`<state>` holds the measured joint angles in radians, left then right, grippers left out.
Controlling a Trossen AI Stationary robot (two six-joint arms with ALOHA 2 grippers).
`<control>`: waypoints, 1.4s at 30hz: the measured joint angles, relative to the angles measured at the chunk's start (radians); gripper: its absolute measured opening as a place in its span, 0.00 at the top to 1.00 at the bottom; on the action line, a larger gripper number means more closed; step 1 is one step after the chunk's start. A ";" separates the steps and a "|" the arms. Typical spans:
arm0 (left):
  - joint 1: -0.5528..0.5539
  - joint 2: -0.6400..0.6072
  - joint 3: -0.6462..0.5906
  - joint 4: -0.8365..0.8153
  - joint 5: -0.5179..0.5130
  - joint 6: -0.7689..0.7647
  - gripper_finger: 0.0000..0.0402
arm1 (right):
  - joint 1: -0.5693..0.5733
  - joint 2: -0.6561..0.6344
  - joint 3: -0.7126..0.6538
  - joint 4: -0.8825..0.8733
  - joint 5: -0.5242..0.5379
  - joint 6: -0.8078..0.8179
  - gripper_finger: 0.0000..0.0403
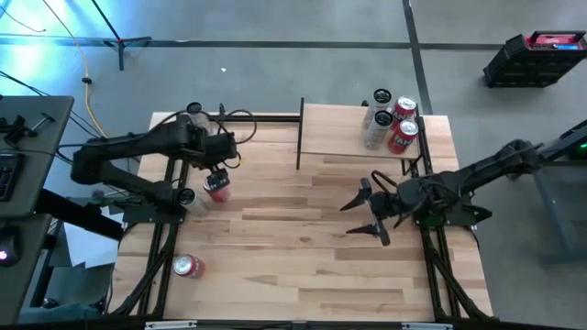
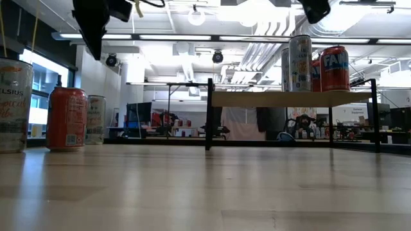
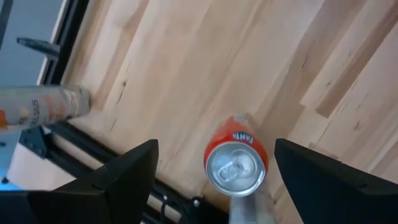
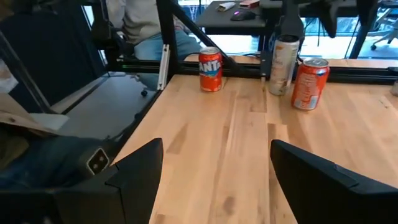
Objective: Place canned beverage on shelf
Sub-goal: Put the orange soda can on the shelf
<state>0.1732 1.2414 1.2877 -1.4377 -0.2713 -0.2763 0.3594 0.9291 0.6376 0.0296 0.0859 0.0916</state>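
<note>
An orange-red Fanta can [image 3: 235, 163] stands upright on the planked tabletop at the left [image 1: 218, 190]. My left gripper [image 3: 216, 143] hangs open above it, pointing steeply down, one finger on either side and clear of it [image 1: 217, 174]. The shelf [image 1: 339, 133], a pale board on black uprights [image 2: 289, 98], stands at the far right. Several cans [image 1: 390, 119] stand on its right end. My right gripper [image 1: 367, 213] hovers open near the table's right side, in front of the shelf, with nothing between its fingers [image 4: 216, 143].
A slim silver can [image 1: 190, 197] stands close to the left of the Fanta can. Another red can [image 1: 188, 266] stands near the front left corner. Black frame rails [image 1: 160, 247] run along the table's sides. A person [image 4: 143, 25] sits beyond the table's left edge.
</note>
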 joint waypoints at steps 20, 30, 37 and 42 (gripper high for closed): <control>-0.043 -0.043 0.000 -0.010 0.052 -0.034 0.22 | 0.040 0.000 0.001 0.005 0.169 -0.014 0.30; -0.071 -0.043 -0.102 -0.033 0.100 -0.036 0.22 | 0.040 0.000 0.001 0.005 0.169 -0.013 0.30; -0.106 -0.065 -0.171 -0.028 0.078 0.016 0.22 | 0.040 0.000 0.001 0.005 0.169 -0.013 0.30; -0.114 -0.117 -0.225 0.000 0.083 0.027 0.22 | 0.040 0.000 0.002 0.005 0.169 -0.013 0.30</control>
<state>0.0596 1.1248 1.0626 -1.4377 -0.1885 -0.2489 0.3992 0.9291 0.6392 0.0341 0.2550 0.0784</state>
